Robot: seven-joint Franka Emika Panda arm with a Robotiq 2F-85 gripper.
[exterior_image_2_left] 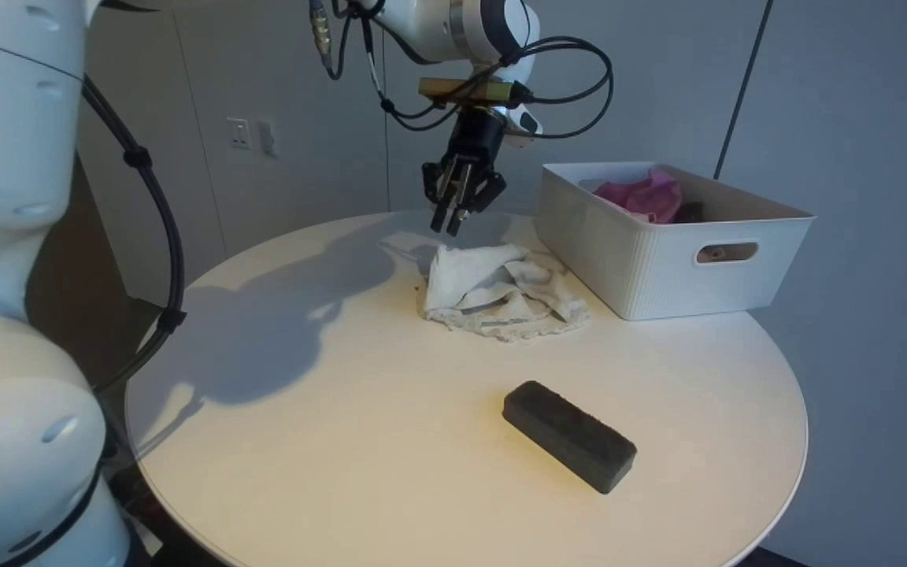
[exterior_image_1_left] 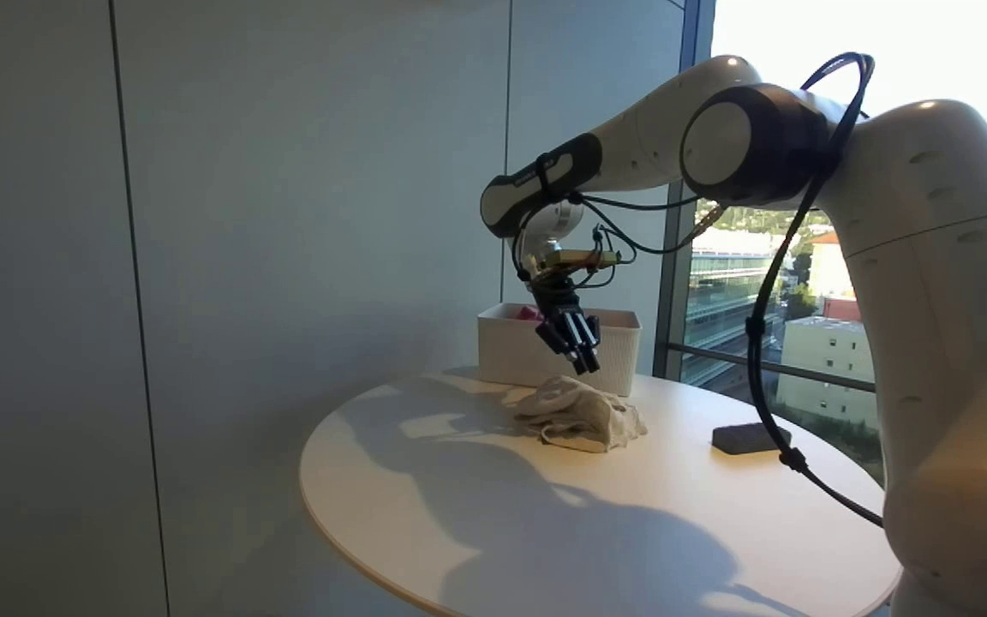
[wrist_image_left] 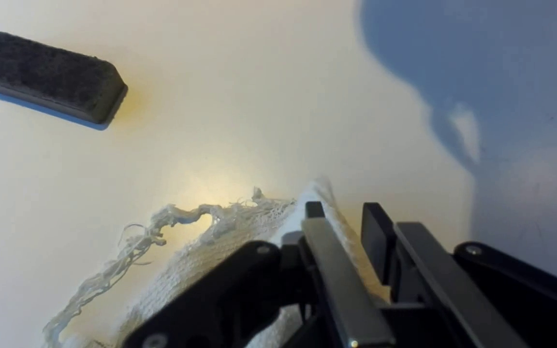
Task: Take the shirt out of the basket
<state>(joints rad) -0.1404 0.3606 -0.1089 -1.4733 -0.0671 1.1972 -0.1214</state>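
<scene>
Cloth (exterior_image_2_left: 501, 295), likely the shirt, lies outside the basket (exterior_image_2_left: 705, 287), removal apparently done; my gripper (wrist_image_left: 344, 210) hangs parted, perhaps only retreat left

The fingers (exterior_image_1_left: 578, 362) hang above a crumpled off-white cloth (exterior_image_1_left: 577, 416) on the round bench (exterior_image_1_left: 682, 488), before a ribbed white basket (exterior_image_1_left: 504, 351).

Open air lies between the claw (exterior_image_2_left: 445, 226) and the white cloth (exterior_image_2_left: 493, 295) beneath. Just beside the cloth, the basket (exterior_image_2_left: 697, 287) bars sideways passage with its walls, though its top is open. A lane of desk (exterior_image_2_left: 453, 370) separates the cloth from the dark block (exterior_image_2_left: 568, 437), a low obstacle.
</scene>
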